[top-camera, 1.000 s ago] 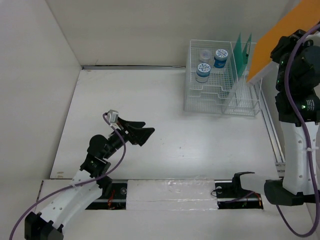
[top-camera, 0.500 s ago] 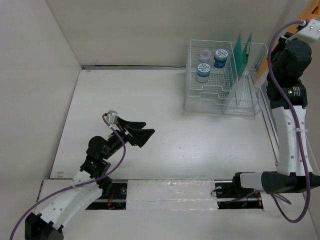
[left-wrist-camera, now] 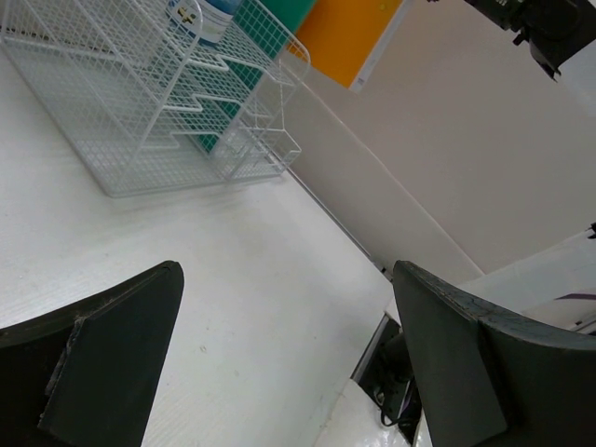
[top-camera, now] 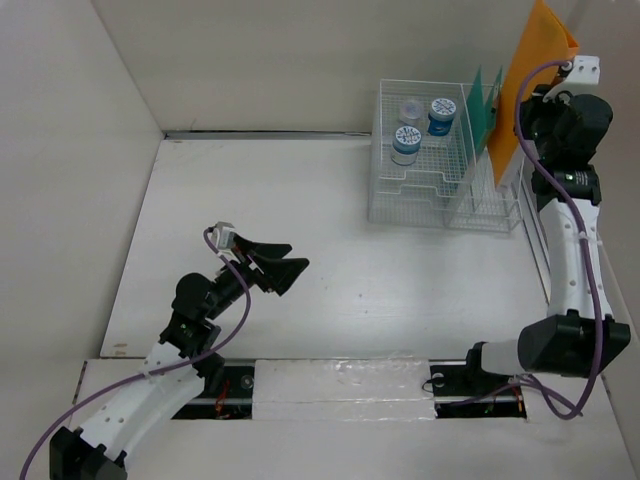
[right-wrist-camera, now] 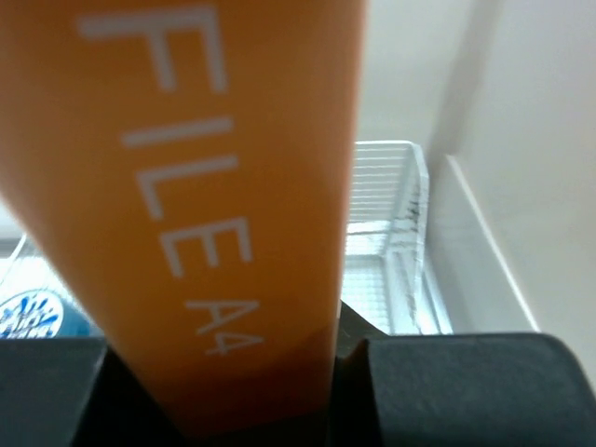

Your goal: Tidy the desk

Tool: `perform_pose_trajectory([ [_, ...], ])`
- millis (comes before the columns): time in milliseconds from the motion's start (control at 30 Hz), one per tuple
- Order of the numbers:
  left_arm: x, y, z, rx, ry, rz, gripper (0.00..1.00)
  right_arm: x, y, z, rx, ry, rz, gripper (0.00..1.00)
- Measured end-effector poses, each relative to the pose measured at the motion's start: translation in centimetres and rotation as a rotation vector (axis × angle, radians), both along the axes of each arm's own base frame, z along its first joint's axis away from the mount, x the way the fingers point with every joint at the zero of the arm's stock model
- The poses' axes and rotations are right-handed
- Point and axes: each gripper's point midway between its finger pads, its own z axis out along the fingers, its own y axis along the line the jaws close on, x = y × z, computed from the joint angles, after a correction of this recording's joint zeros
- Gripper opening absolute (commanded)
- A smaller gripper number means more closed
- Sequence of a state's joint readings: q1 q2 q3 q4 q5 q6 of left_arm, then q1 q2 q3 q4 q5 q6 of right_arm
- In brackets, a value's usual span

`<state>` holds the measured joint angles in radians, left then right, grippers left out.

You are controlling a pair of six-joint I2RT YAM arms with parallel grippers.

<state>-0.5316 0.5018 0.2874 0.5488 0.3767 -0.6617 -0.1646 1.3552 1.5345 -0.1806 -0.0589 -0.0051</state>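
Note:
The desk [top-camera: 350, 230] is a wide white tabletop with walls around it. My right gripper [top-camera: 533, 105] is raised at the far right and shut on an orange file folder [top-camera: 527, 75], printed "FILE A4" [right-wrist-camera: 186, 186]. The folder stands nearly upright, its lower edge over the right-hand slots of the white wire rack [top-camera: 440, 190]. My left gripper [top-camera: 290, 262] hovers well above the desk's near left part, open, with nothing between its fingers [left-wrist-camera: 112, 345].
Green folders [top-camera: 483, 105] stand in the rack's slots beside the orange one. Two blue-and-white lidded jars [top-camera: 440, 115] and a clear one sit in the rack's tray. A black rail opening [top-camera: 470, 385] runs along the near edge.
The right arm swung the orange folder left, from a slant at the frame's right edge to nearly upright over the rack's slots. The left arm has not moved.

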Motion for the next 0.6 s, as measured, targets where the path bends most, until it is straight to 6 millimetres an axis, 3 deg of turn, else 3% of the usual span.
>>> perform_pose_trajectory([
  [200,-0.1,-0.1,-0.1,0.002,0.003,-0.003,0.92,0.9,2.2,-0.6,-0.013,-0.024,0.156,0.00],
  [467,0.0,-0.1,-0.3,0.006,0.010,0.002,0.92,2.0,1.9,-0.4,-0.031,-0.109,0.181,0.00],
  [600,0.1,-0.1,-0.4,0.008,0.013,0.001,0.92,2.8,1.6,-2.9,-0.011,-0.096,0.179,0.00],
])
